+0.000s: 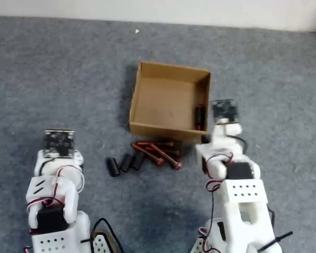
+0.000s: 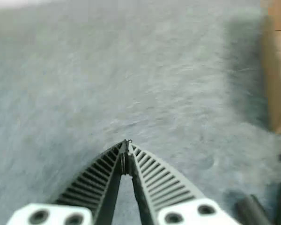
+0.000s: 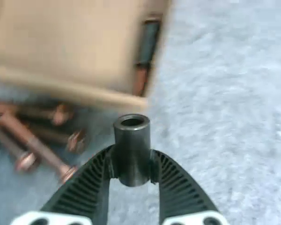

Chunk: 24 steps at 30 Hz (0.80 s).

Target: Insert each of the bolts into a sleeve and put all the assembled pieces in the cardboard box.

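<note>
The cardboard box point(image 1: 168, 100) stands open at the table's middle, with one assembled bolt and sleeve point(image 1: 199, 117) lying against its right wall, also seen in the right wrist view as an assembled piece point(image 3: 145, 51). Several copper bolts point(image 1: 158, 152) lie in a pile in front of the box. Three black sleeves point(image 1: 125, 163) lie just left of them. My right gripper point(image 3: 131, 158) is shut on a black sleeve point(image 3: 131, 140), held upright by the box's front right corner point(image 1: 205, 138). My left gripper point(image 2: 126, 152) is shut and empty over bare carpet, left of the sleeves point(image 2: 253, 211).
Grey carpet covers the whole table. The box wall point(image 2: 277, 70) is to the right of my left gripper. Bolt heads point(image 3: 33, 145) lie close beside my right gripper. Open carpet lies left of and behind the box.
</note>
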Each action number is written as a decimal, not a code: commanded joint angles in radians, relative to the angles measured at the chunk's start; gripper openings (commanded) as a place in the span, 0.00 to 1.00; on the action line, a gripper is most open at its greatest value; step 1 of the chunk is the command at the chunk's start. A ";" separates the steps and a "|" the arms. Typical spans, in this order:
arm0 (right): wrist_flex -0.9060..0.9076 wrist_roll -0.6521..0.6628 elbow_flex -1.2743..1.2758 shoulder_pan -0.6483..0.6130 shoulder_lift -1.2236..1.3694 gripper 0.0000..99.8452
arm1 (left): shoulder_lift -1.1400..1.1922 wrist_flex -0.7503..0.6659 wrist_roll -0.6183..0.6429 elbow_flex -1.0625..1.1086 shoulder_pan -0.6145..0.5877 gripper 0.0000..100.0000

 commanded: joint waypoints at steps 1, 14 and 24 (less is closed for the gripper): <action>-0.070 -0.066 -0.001 0.087 -0.031 0.01 | -0.002 0.046 -0.054 -0.130 0.119 0.03; -0.124 -0.124 -0.007 0.268 -0.031 0.01 | 0.489 0.160 -0.344 -0.435 0.473 0.13; -0.143 -0.126 -0.007 0.332 -0.033 0.01 | 1.038 0.158 -0.663 -0.690 0.650 0.14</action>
